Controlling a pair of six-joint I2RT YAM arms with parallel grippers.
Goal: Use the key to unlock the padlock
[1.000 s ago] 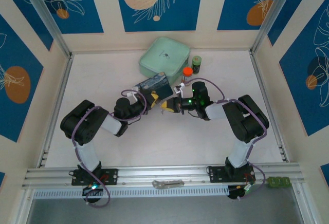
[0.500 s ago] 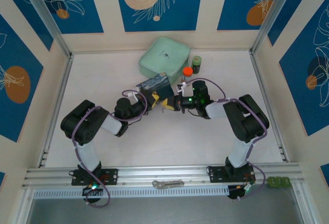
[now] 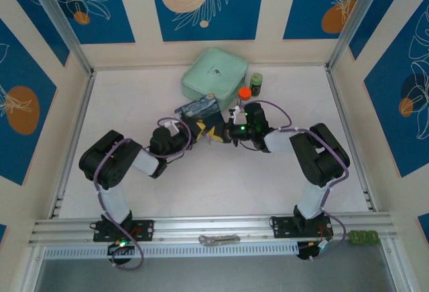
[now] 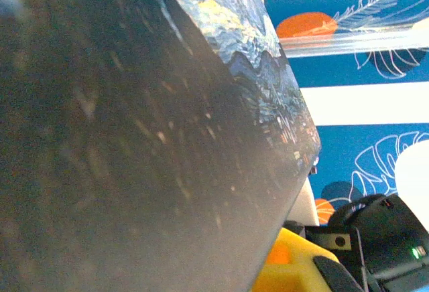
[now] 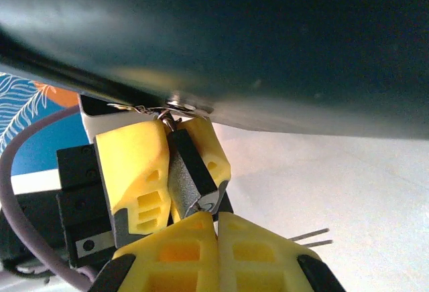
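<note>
Left gripper (image 5: 182, 197) is clamping the padlock (image 5: 190, 166) steady under the painted tin (image 5: 268, 37); right gripper (image 5: 216, 228), apparently pinching the key (image 5: 310, 237), is facing it.

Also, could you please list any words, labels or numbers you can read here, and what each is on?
Nothing here is readable.
Mint-green case: small dark logo, too small to read.
Small dark bottle: any label too small to read.
Painted tin: painted swirls, no lettering visible.
</note>
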